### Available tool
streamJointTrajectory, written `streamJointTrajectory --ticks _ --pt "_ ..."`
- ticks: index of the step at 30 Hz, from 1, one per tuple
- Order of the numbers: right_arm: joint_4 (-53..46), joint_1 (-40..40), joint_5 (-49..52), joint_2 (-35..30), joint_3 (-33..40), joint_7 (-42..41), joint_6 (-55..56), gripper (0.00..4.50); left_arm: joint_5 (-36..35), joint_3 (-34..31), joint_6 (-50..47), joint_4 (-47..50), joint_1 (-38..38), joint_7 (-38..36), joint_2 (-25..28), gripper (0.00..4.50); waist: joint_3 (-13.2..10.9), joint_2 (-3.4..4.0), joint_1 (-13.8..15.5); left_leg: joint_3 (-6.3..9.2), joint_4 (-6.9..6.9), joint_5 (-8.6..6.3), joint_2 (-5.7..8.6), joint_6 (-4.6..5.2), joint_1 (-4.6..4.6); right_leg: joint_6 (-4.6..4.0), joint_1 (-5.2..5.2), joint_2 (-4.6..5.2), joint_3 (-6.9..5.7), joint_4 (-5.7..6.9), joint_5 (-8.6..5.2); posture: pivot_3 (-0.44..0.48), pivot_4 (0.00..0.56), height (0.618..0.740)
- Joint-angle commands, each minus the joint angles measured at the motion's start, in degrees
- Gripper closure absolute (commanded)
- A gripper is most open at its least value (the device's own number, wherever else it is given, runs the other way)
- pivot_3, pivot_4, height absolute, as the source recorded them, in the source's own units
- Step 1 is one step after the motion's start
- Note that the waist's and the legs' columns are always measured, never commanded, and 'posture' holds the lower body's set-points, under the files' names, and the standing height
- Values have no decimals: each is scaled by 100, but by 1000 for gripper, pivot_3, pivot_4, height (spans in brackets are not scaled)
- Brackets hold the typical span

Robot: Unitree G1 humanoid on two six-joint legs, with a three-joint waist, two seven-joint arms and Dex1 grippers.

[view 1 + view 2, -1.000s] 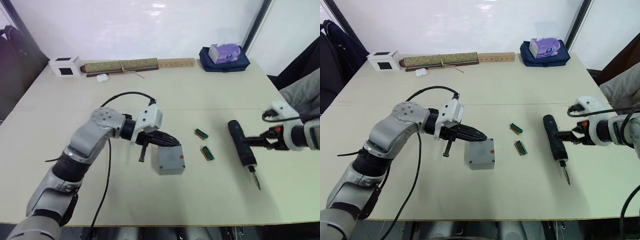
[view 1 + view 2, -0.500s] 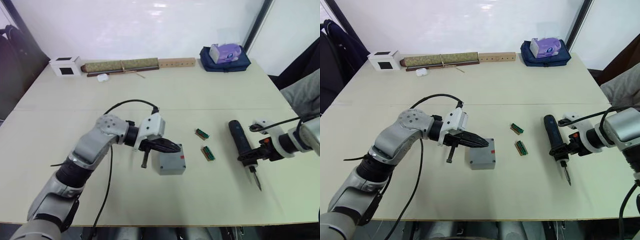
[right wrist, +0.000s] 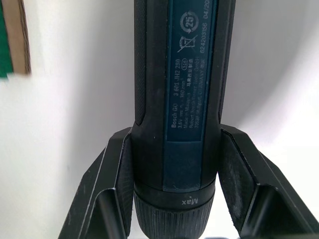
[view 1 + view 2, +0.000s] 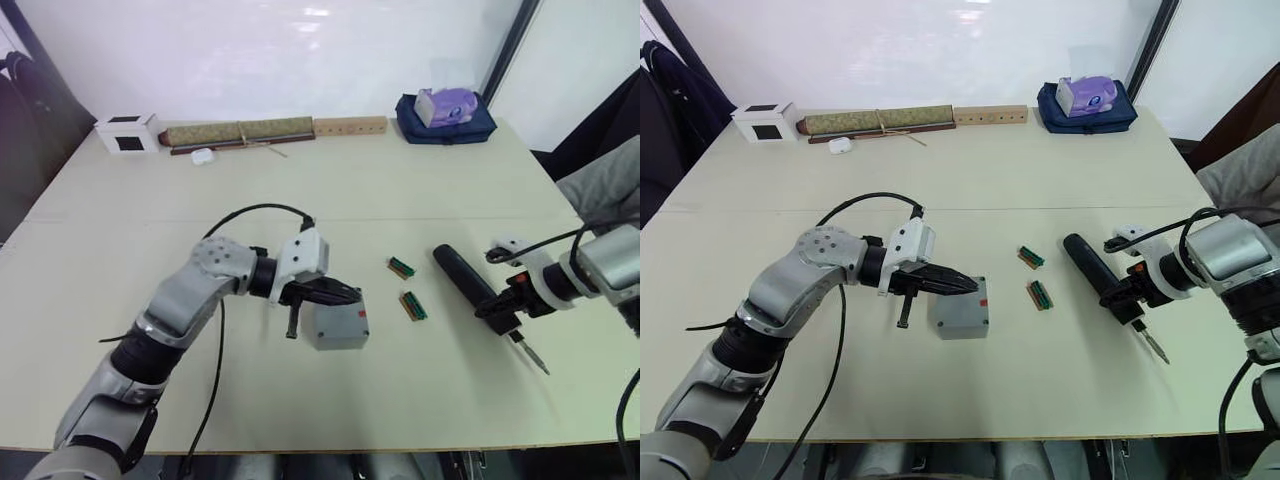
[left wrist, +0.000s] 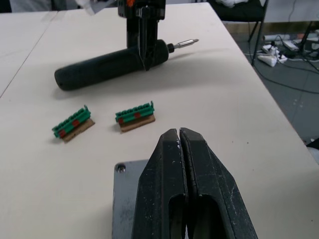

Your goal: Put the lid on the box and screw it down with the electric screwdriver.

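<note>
Right tool (image 3: 172, 199) grips dark blue-black, stick-shaped electric screwdriver (image 4: 1092, 272), metal-tipped.

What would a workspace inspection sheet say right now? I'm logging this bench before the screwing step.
Surface: beige table, two panels.
Job's things: lid on box, screws not visibly driven; electric screwdriver lying down.
Clutter: two green parts, white cube, rolled mat, wooden strip, tissue pack on blue bag.
Grippers: left gripper shut over lid; right gripper around screwdriver.
Cables: black cable on left arm.
Surroundings: white wall.
</note>
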State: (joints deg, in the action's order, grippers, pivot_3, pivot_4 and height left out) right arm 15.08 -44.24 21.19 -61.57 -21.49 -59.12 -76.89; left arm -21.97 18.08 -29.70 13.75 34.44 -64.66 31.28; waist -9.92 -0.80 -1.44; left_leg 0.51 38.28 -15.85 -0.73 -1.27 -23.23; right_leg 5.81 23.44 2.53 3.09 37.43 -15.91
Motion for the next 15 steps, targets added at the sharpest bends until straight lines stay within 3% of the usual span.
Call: streamJointTrajectory --ticks 1,4,6,8,12,15 --pt "565 -635 -2 402 1373 693 640 2721 -70 -584 -24 -144 62 146 226 4500 -6 8 -61 -1 0 0 2 0 2 0 1 3 4 4 1 0 150 740" --pt "317 -702 586 985 2884 1124 1052 2721 13 -807 68 -528 155 263 318 4500 -19 44 -86 -3 -1 1 8 -1 -7 1 17 8 8 15 1 0 150 740" --pt "-499 -505 1208 1725 4305 1692 1430 2721 34 -899 49 -705 174 290 386 4500 -19 43 -89 -2 -7 1 7 -1 -14 0 27 1 6 21 -1 0 150 740" --pt "-1555 -198 1546 2496 5122 2335 1831 2721 -53 -966 -67 -673 108 240 472 4500 -19 44 -82 5 -13 1 -1 -1 -24 -1 40 -6 7 20 -1 0 150 740" --pt "-3496 143 2334 4189 5783 4115 1801 2721 -251 -1006 -430 -386 -25 175 636 4500 -15 38 -54 12 -16 3 -12 -6 -40 -4 59 3 8 49 -3 0 150 740" --pt "-4690 825 2450 4678 5193 4350 1896 2721 -343 -970 -619 -172 -95 186 687 4500 -16 40 12 9 -13 10 1 -18 -44 -3 66 20 10 60 -3 0 150 740"
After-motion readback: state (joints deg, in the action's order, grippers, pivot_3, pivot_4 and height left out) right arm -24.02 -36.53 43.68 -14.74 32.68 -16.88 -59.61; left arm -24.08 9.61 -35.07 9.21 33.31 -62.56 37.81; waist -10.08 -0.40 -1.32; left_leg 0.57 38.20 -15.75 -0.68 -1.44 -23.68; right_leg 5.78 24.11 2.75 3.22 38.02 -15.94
